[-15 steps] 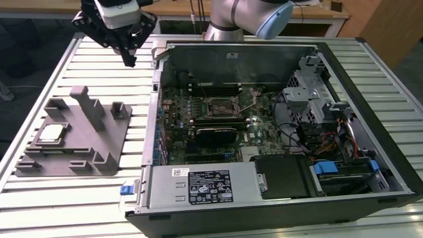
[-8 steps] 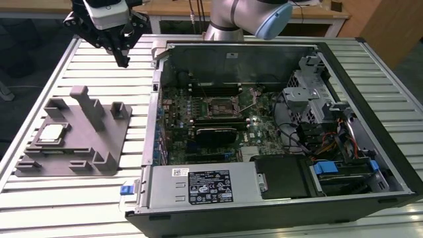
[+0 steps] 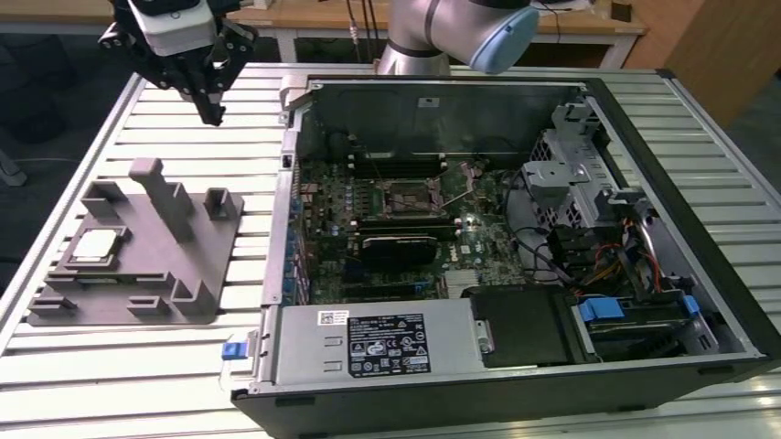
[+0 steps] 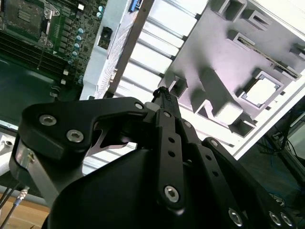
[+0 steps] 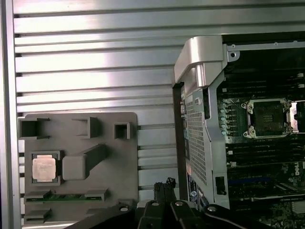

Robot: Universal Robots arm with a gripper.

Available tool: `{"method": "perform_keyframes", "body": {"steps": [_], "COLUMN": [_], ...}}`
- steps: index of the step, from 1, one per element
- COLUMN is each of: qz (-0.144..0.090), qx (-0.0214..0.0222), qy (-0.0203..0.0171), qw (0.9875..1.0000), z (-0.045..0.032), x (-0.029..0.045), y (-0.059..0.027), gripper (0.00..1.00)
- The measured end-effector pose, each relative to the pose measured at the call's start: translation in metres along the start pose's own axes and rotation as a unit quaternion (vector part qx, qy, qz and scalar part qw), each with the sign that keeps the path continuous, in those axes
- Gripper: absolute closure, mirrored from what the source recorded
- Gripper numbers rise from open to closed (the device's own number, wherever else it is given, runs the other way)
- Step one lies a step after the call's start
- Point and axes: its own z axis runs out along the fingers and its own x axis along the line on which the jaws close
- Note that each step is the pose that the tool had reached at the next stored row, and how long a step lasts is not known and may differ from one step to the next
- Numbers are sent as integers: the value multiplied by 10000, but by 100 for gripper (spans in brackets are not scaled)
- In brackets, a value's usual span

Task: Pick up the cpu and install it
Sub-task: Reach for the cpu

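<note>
Above the slatted table, gripper is hovering closed and empty, cpu lying well apart toward exterior view's left.

Bright light from above washes the slatted metal surface, throwing hard glare off its ribs in both wrist views. Inside the computer case it is dim and shadowed. The cpu glints pale; the gripper looks nearly black.

Exterior view overlooks the table; both wrist views share the fixture.
</note>
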Motion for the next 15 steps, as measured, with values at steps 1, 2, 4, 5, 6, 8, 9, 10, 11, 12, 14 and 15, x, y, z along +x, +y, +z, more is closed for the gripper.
{"method": "perform_keyframes", "body": {"steps": [1,2,4,5,6,8,9,10,11,12,14,15], "qz": [-1,0,-1,-1,-1,-1,-1,0,0,0,-1,0], "qx": [0,1,0,0,0,0,0,0,0,0,0,0], "qy": [0,1,0,0,0,0,0,0,0,0,0,0], "qw": [10000,10000,10000,10000,10000,10000,10000,10000,10000,10000,10000,10000], "z": [1,1,4,6,8,11,13,15,17,18,21,23], "x": [19,38,74,91,107,142,159,176,192,209,241,259], "y": [-2,-3,-6,-7,-9,-11,-13,-14,-15,-17,-20,-21], "gripper": [89,89,89,89,89,89,89,89,89,89,89,89]}}
